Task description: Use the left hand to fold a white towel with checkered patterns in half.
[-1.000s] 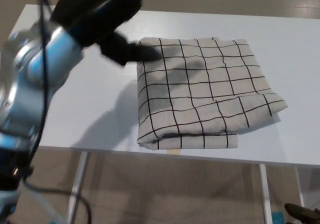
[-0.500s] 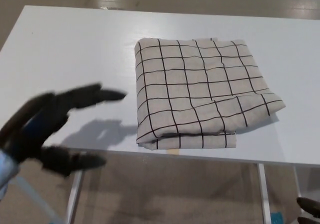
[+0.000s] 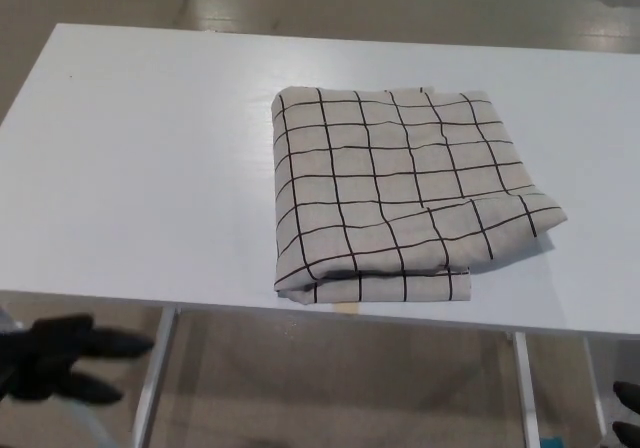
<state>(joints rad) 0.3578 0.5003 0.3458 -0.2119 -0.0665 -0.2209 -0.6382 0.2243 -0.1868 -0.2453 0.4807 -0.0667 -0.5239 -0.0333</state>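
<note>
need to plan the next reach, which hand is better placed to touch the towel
Left, marginally. The left hand, fingers apart, shows below the table; the right hand barely enters the corner. Neither is near the towel.

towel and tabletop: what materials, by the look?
Towel: seemingly woven fabric, matte off-white with a black grid; soft folds and layered edges suggest cloth. Table: smooth, hard white top, faint sheen, probably laminate or painted board; can't tell which.

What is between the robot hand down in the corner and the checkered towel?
In the head view, floor, a table leg and the table's front edge lie between the left black robot hand and the folded white checkered cloth towel.
</note>
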